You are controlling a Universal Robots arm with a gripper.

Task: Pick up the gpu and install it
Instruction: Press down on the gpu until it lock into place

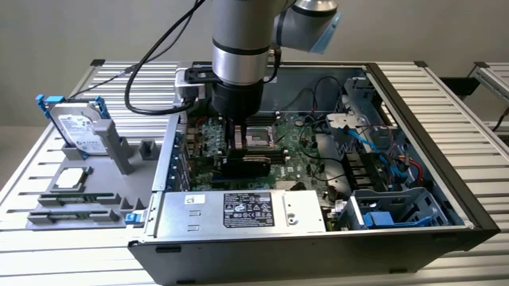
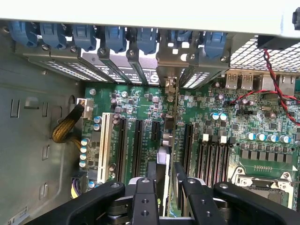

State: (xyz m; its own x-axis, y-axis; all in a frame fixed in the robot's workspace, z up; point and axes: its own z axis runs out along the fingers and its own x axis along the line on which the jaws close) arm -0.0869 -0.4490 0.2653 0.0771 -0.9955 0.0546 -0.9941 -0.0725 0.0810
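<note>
The gpu [image 2: 170, 123] shows edge-on in the wrist view as a thin card standing upright over the green motherboard [image 2: 140, 101]. It lines up with one of the long black slots, and its silvery end bracket [image 2: 168, 70] sits at the case's rear slot openings. My gripper [image 2: 166, 199] is shut on the card, one black finger [image 2: 144, 201] on each side of it. In the exterior view the gripper [image 1: 237, 148] is lowered inside the open computer case [image 1: 445, 179], with the dark gpu [image 1: 247, 162] under it, just above the board.
Blue retaining clips [image 2: 112, 37] line the rear slots. A yellow cable bundle [image 2: 65, 129] lies beside the board. The power supply [image 1: 238, 208], a blue drive cage [image 1: 397, 208] and loose cables crowd the case. A hard drive [image 1: 75, 128] and memory sticks [image 1: 71, 199] rest on a grey stand outside.
</note>
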